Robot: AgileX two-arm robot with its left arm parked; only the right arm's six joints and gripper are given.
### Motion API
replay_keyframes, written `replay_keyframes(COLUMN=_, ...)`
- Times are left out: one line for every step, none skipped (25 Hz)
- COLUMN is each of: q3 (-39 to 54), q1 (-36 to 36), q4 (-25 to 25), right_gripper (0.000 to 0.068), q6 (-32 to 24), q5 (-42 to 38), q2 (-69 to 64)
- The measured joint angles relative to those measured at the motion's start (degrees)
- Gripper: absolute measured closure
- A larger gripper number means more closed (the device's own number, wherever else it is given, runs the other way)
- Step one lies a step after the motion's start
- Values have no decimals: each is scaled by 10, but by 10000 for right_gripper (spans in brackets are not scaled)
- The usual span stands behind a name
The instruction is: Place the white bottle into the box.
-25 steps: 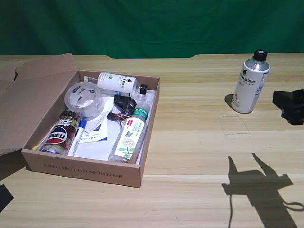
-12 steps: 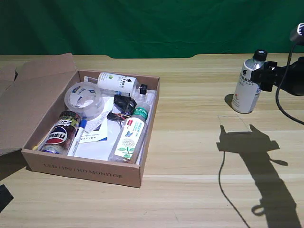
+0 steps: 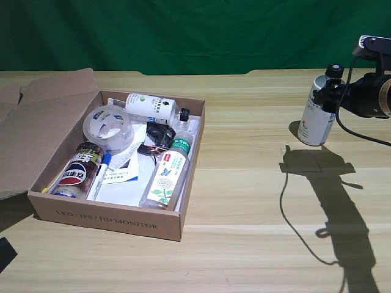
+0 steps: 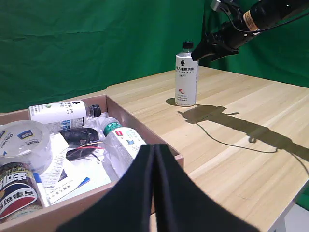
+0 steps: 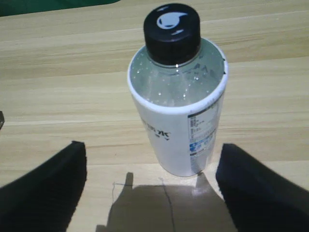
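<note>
In the exterior view the white bottle point(image 3: 317, 114) stands on the table point(image 3: 256, 201) far to the right of the box point(image 3: 110, 217), and in my right wrist view my gripper point(image 5: 150, 181) is open wide, a finger point(image 5: 46, 186) on each side of it, not touching.

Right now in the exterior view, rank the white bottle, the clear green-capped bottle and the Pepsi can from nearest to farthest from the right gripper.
1. White bottle, right beside the right gripper.
2. Clear green-capped bottle, along the box's right wall in the exterior view.
3. Pepsi can, at the box's left front.
</note>
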Motion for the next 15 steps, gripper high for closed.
replay_keyframes(q3=-6, q1=0, q4=0, right_gripper=29, q6=0, q5=3, q2=8)
replay_keyframes(q3=-9, q1=0, q4=-1, right_gripper=30, q6=0, q5=6, q2=15)
replay_keyframes(q3=-13, q1=0, q4=-2, right_gripper=30, q6=0, q5=9, q2=22)
replay_keyframes(q3=-18, q1=0, q4=-2, right_gripper=30, q6=0, q5=13, q2=32)
replay_keyframes(q3=-23, q1=0, q4=-2, right_gripper=32, q6=0, q5=14, q2=41)
replay_keyframes(q3=-29, q1=0, q4=-4, right_gripper=32, q6=0, q5=16, q2=49)
replay_keyframes(q3=-34, q1=0, q4=-4, right_gripper=33, q6=0, q5=16, q2=56)
replay_keyframes(q3=-38, q1=0, q4=-4, right_gripper=33, q6=0, q5=17, q2=61)
replay_keyframes(q3=-45, q1=2, q4=-8, right_gripper=33, q6=0, q5=21, q2=70)
replay_keyframes(q3=-50, q1=5, q4=-11, right_gripper=36, q6=0, q5=23, q2=76)
replay_keyframes(q3=-57, q1=8, q4=-16, right_gripper=39, q6=0, q5=28, q2=84)
replay_keyframes(q3=-60, q1=11, q4=-18, right_gripper=41, q6=0, q5=32, q2=89)
replay_keyframes(q3=-64, q1=14, q4=-19, right_gripper=42, q6=0, q5=36, q2=94)
replay_keyframes(q3=-69, q1=19, q4=-19, right_gripper=43, q6=0, q5=42, q2=101)
replay_keyframes(q3=-73, q1=21, q4=-19, right_gripper=43, q6=0, q5=44, q2=106)
